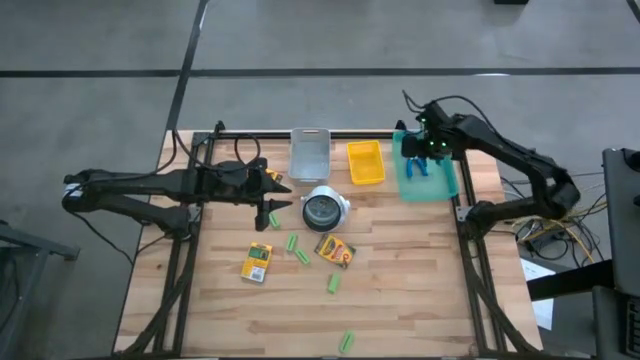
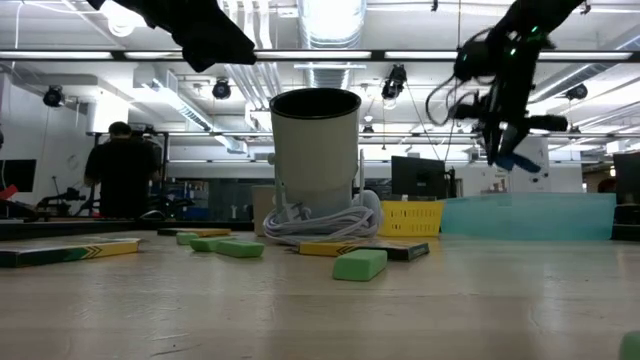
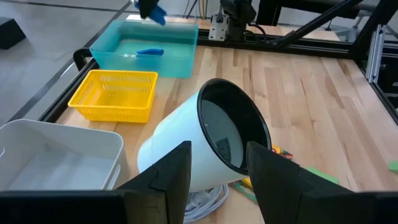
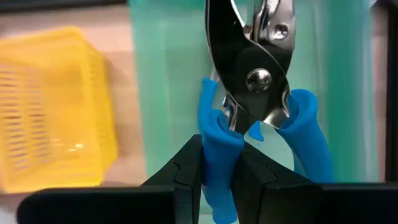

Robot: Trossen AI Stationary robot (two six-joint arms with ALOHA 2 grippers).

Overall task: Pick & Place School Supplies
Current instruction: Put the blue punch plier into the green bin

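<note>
Right wrist view: a blue-handled tool (image 4: 258,118) is clamped by one handle between the fingers of the right gripper (image 4: 219,163) and is held above the teal tray (image 1: 440,182). A second blue-handled tool (image 3: 149,52) is seen lying inside that tray. A yellow basket (image 1: 365,162) is positioned just beside the tray. Three crayon boxes (image 1: 257,262) and green sticks (image 1: 334,284) are scattered on the table (image 1: 420,290). The left gripper (image 1: 268,187) is held partly open, empty, beside the white cup (image 1: 323,208).

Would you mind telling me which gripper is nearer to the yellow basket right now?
The right gripper, holding a blue-handled tool over the teal bin just beside the yellow basket. The left gripper sits farther off, beyond the white cup.
</note>
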